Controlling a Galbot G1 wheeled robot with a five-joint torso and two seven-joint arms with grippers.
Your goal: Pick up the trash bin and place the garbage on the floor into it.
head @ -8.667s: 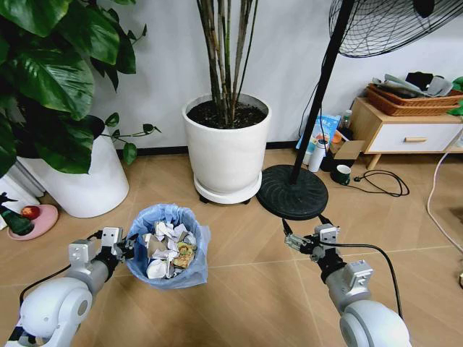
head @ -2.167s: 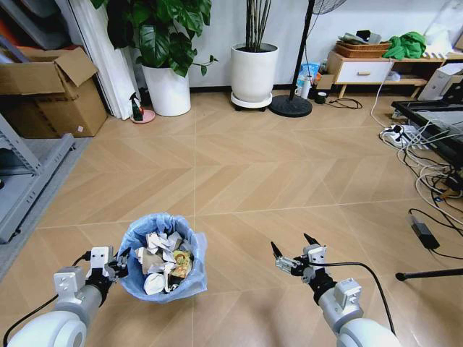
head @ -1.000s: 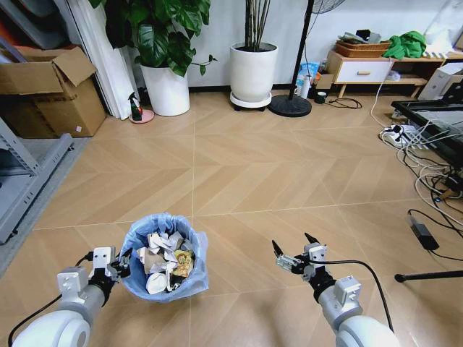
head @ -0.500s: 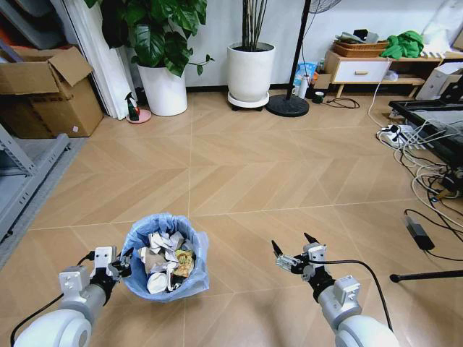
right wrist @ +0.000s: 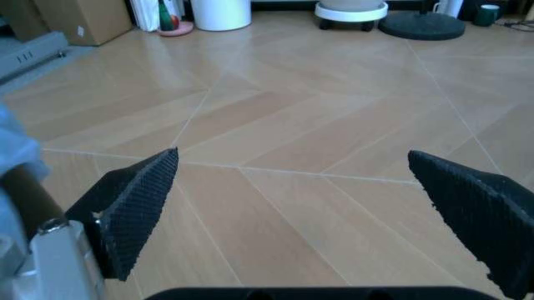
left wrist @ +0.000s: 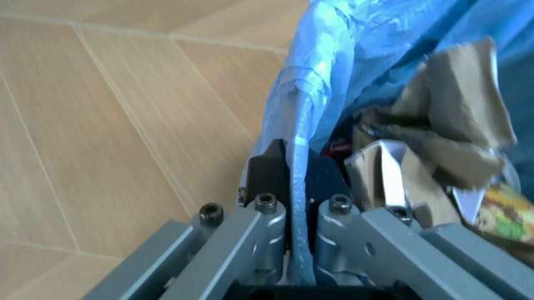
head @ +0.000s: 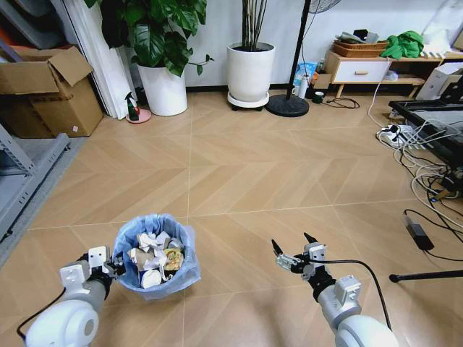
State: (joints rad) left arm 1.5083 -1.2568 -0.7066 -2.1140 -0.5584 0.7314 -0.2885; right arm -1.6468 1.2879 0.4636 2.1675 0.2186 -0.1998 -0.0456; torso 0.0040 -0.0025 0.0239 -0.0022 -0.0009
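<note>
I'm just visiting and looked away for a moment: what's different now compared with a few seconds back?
The robot has backed away from the plants, so far more floor shows. In the last half second the left end effector has carried the trash bin a little to its left and down toward the floor. It stays clamped on the bin's rim; the right end effector stays open and empty.

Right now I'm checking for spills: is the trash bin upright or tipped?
Upright. The trash bin has its mouth facing up, garbage inside, and the left pincer clamped on its rim.
</note>
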